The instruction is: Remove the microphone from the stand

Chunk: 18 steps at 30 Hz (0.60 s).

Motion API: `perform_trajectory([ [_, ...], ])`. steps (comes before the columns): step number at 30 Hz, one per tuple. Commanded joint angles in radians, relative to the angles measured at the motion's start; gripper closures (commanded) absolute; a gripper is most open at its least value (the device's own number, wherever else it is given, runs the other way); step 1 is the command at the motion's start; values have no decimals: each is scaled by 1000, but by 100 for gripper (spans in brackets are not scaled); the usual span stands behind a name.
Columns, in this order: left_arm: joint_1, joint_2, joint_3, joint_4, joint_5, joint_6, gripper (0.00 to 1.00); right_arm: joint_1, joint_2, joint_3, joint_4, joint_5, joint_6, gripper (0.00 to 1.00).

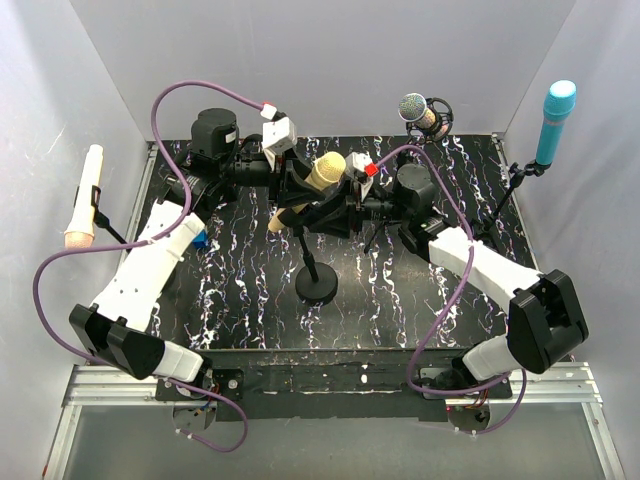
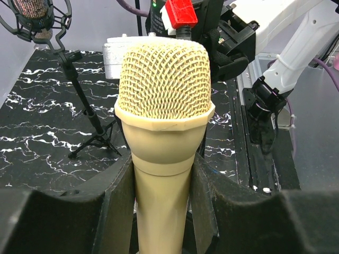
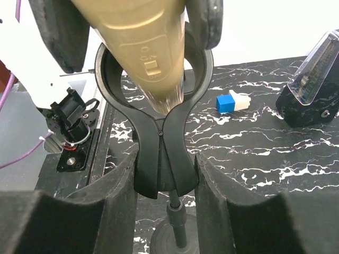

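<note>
A gold microphone (image 1: 325, 170) with a mesh head lies tilted in the black clip of a round-based stand (image 1: 318, 285) at the middle of the mat. My left gripper (image 1: 297, 188) is shut on the microphone's body just below the head. The left wrist view shows both pads pressed against the gold microphone (image 2: 164, 90), with the left gripper (image 2: 161, 201) around its shaft. My right gripper (image 3: 165, 180) is shut on the stand's clip (image 3: 161, 153), one finger on each side. The microphone's tail (image 3: 143, 47) sits in the clip's ring.
Three other microphones stand around the mat: a white and pink one (image 1: 85, 195) at left, a silver-headed one (image 1: 420, 112) at the back, a teal one (image 1: 555, 120) at right. A blue and white block (image 3: 233, 103) and a dark metronome (image 3: 312, 90) sit beyond the clip.
</note>
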Motion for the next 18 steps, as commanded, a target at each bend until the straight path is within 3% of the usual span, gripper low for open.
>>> perform_trajectory([
  [1,1,-15,51,25,9,10,100,4,-28,-19,-9,31,-15,99],
  [12,-3,162,509,-13,-24,-61,100,4,-14,-25,-56,52,-35,99],
  [18,-3,231,721,-4,-181,-53,100,4,-22,-20,-101,56,-75,99],
])
